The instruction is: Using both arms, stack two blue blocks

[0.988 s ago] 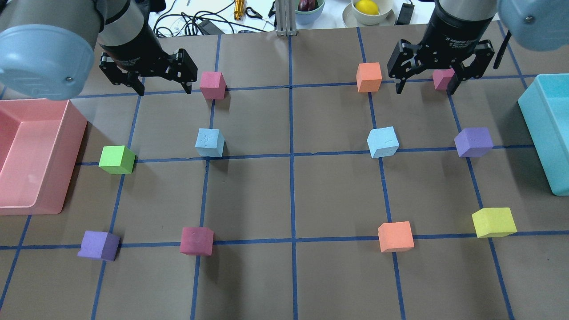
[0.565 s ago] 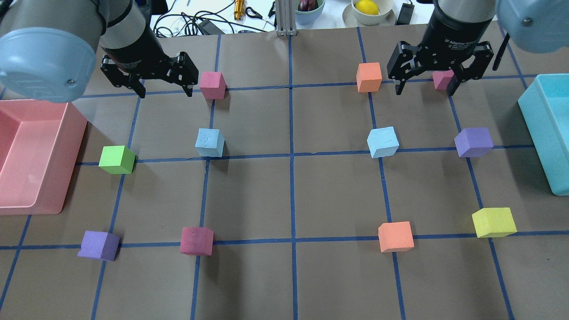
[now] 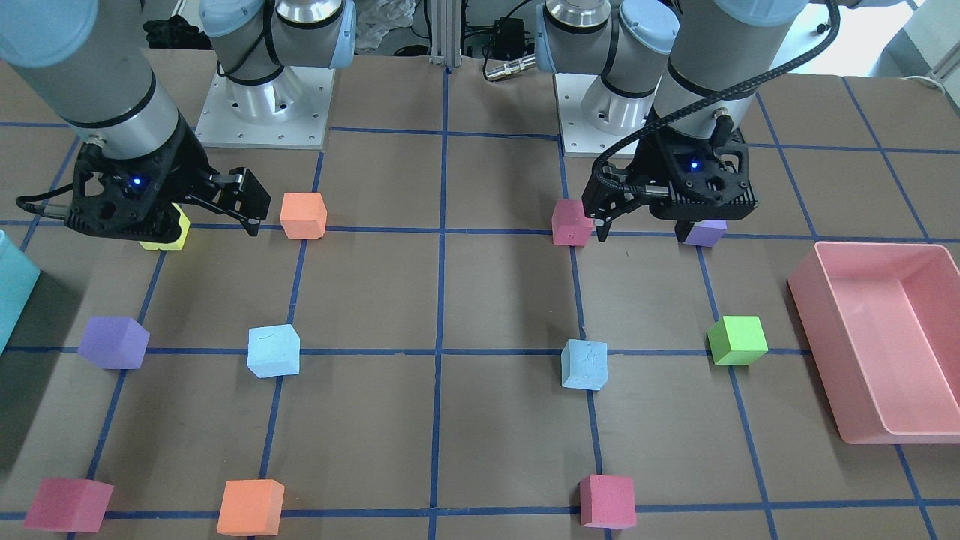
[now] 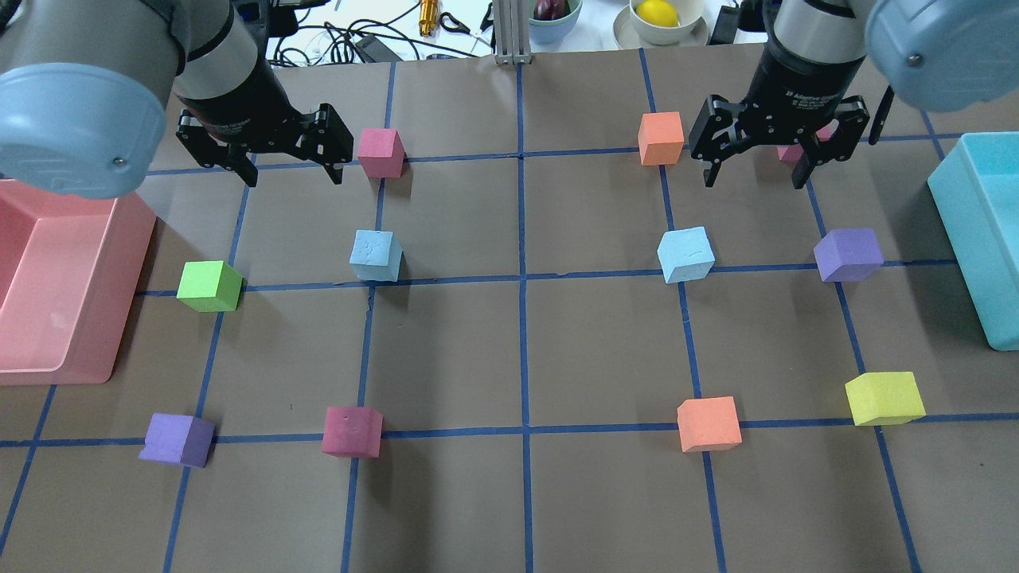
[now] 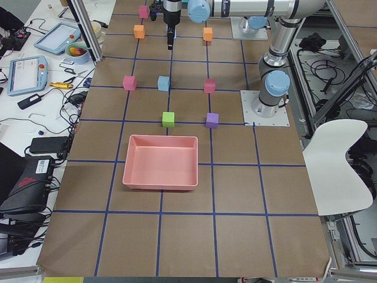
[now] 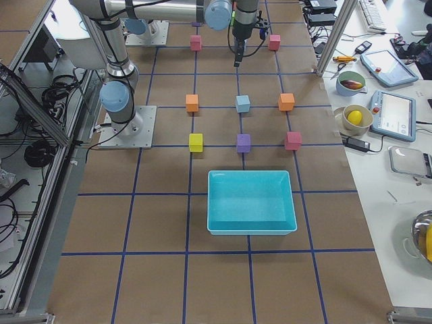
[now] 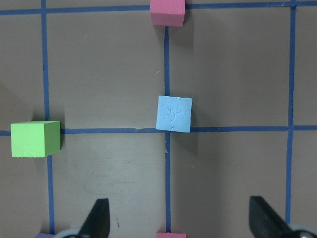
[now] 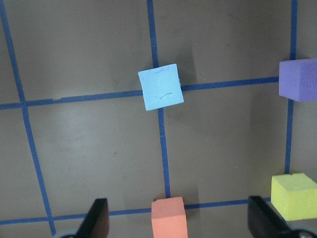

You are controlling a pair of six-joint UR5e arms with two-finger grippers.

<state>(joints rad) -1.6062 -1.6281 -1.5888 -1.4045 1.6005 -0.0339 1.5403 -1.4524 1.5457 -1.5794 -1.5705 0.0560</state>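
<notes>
Two blue blocks (image 4: 376, 255) (image 4: 685, 255) show overhead, one per wrist view; left hand (image 4: 293, 179), right hand (image 4: 752, 182) spread empty.

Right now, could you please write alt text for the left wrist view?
A blue block lies mid-frame, clear of the open left gripper at the bottom edge; a green cube sits at left, a pink cube at top.

"2F Adaptive" on right end effector (image 4: 753, 175)

Robotics lab, left arm (image 3: 705, 67) & right arm (image 3: 105, 82) on bolted steel plate (image 3: 300, 127), table (image 4: 446, 358) w/ brown paper & blue tape grid (image 4: 523, 318), teach pendant (image 6: 390, 108), cables (image 4: 326, 48) on side bench (image 5: 15, 127), alu framing (image 4: 509, 32), white chair (image 5: 339, 171).
</notes>
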